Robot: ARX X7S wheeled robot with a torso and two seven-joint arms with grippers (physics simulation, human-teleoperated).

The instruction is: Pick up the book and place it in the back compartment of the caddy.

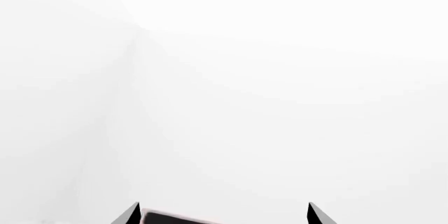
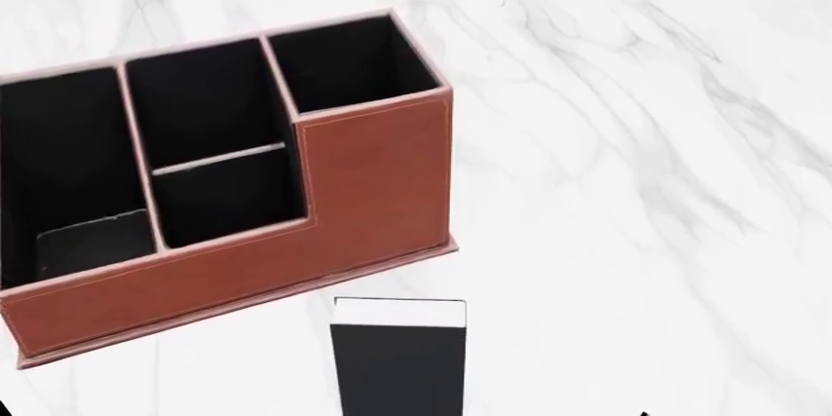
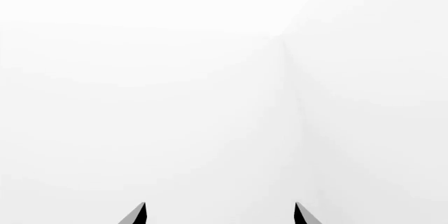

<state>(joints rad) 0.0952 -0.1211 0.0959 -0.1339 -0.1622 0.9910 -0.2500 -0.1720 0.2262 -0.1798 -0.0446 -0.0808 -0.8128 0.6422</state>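
The book [image 2: 399, 362] stands upright on the marble table, black cover facing me, with a white strip of pages along its top. It is just in front of the reddish-brown caddy [image 2: 377, 192]. The back compartment [image 2: 202, 104] is the far half of the caddy's split middle section, behind a thin divider [image 2: 218, 159]; it holds nothing. My left gripper [image 1: 224, 214] is open against a blank white background. A dark, pale-edged shape [image 1: 173, 218] shows low between its tips; I cannot tell what it is. My right gripper [image 3: 220, 214] is open and holds nothing.
The caddy's tall end pocket [image 2: 351, 65] is at its right end and its long undivided pocket [image 2: 58, 168] at its left. White marble table [image 2: 624, 172] stretches right of the caddy to a pale wall behind.
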